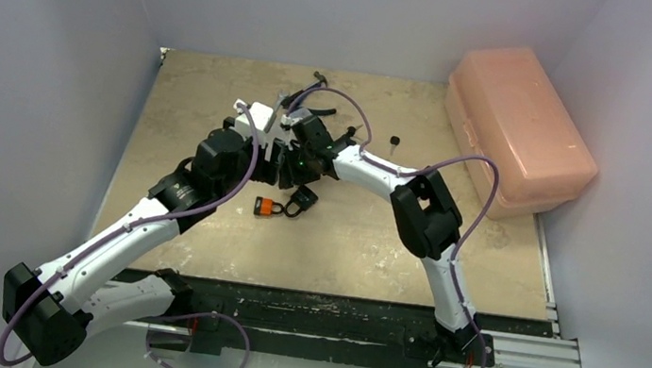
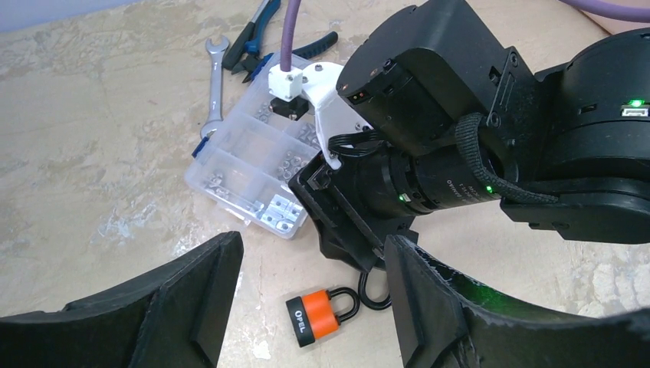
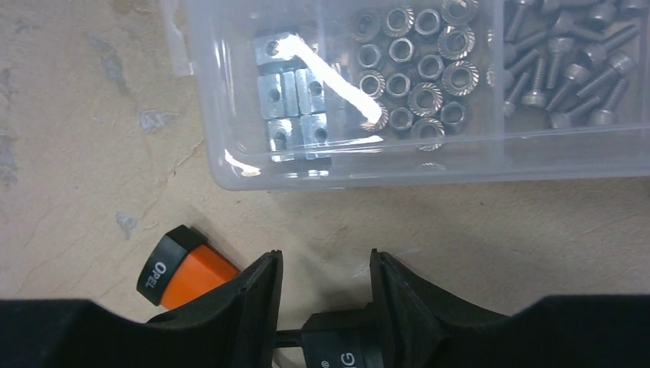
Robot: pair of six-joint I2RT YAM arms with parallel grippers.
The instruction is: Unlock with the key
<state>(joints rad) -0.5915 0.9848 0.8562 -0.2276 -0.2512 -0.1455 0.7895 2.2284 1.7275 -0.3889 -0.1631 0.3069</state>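
Observation:
An orange padlock (image 2: 322, 316) with a black base lies flat on the table, below and between the fingers of my left gripper (image 2: 313, 253), which hovers open above it. A black padlock (image 3: 341, 345) lies just right of it, its shackle (image 2: 373, 290) next to the orange one's. My right gripper (image 3: 326, 264) is down over the black padlock. Its right finger (image 3: 398, 303) rests against the body. A gap shows at the left finger (image 3: 257, 303), crossed by a thin black bar. I can make out a key in the top view.
A clear parts box (image 2: 245, 165) of nuts and screws sits just beyond the locks. A wrench (image 2: 215, 84) and pliers (image 2: 257, 42) lie behind it. The black-headed key (image 1: 395, 140) lies farther right, and a pink lidded box (image 1: 520, 124) fills the back right corner.

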